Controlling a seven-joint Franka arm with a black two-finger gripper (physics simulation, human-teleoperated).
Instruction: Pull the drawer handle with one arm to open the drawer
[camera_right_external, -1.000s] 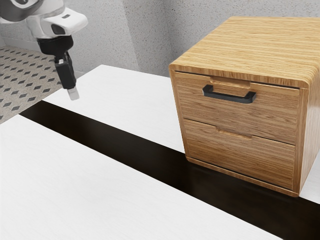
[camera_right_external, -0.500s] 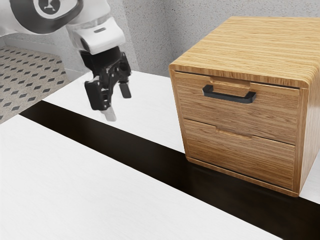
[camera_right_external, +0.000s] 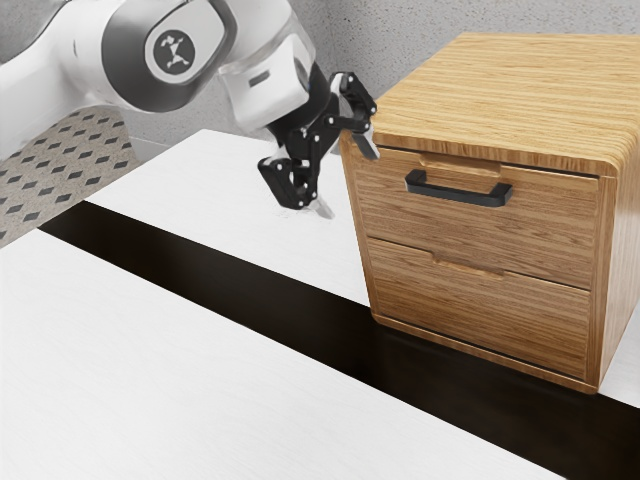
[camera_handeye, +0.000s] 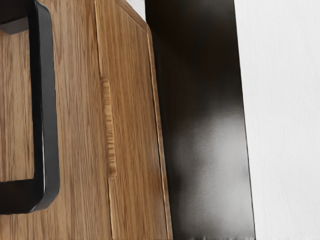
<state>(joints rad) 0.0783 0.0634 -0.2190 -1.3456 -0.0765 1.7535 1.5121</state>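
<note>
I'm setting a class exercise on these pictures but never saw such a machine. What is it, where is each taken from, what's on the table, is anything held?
It is a simulated robot arm with a two-finger pincer. One picture is from a camera at its side, the other from one on its hand. On the white table with a black stripe stands a wooden cabinet with two drawers. The pincer is open and holds nothing, short of the black handle on the upper drawer.

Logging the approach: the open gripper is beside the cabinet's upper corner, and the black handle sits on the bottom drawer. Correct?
Not quite. The black handle sits on the top drawer, not the bottom one; the exterior view shows it. The gripper is indeed open beside the upper corner of the cabinet.
</note>
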